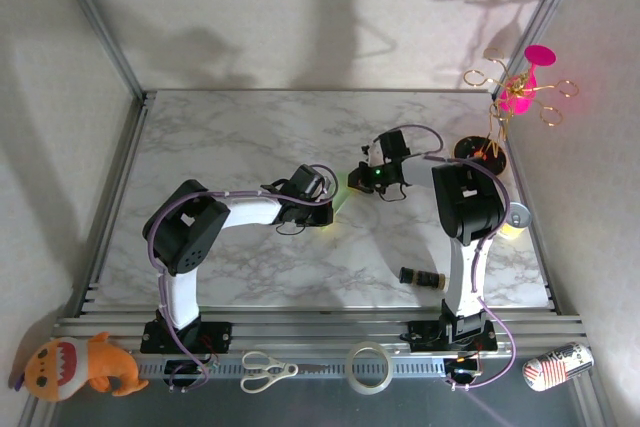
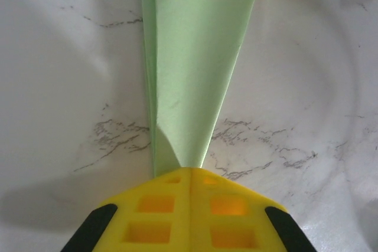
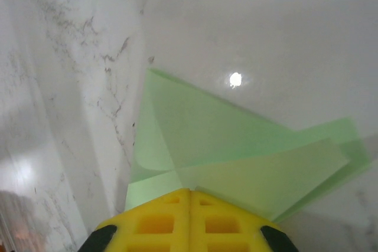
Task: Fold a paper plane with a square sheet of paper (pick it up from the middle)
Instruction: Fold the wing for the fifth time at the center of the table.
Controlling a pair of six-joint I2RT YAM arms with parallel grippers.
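Right gripper [image 3: 190, 193] closed on the part-folded paper plane [image 3: 236, 146] over the marble bench [image 3: 266, 22].
Its yellow fingers [image 3: 153, 225] press together at the paper's near edge; overlapping light green flaps fan out far and right.

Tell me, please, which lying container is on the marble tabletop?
The small dark bottle; the white patterned can lies off the marble, at the near right corner.
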